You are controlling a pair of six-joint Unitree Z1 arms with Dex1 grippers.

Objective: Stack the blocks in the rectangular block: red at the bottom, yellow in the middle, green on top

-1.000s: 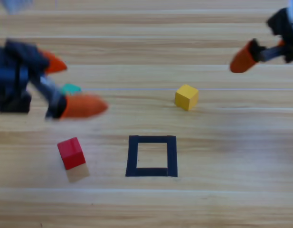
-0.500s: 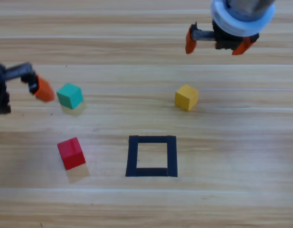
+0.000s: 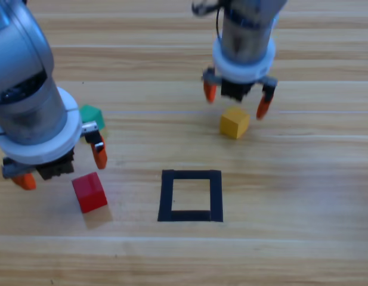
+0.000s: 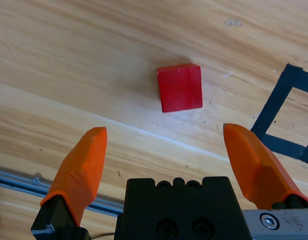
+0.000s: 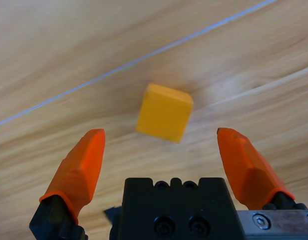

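Cubes flank the outline; third cube far left

No readable text, label, brand, number or sign shows on anything in these views.

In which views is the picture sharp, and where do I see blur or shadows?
High view: arms soft, right gripper slightly smeared; red cube casts a faint shadow toward the bottom edge. Left wrist view: red cube and tape outline crisp, pale glare on the wood below the cube. Right wrist view: yellow cube soft-edged, wood grain blurred.
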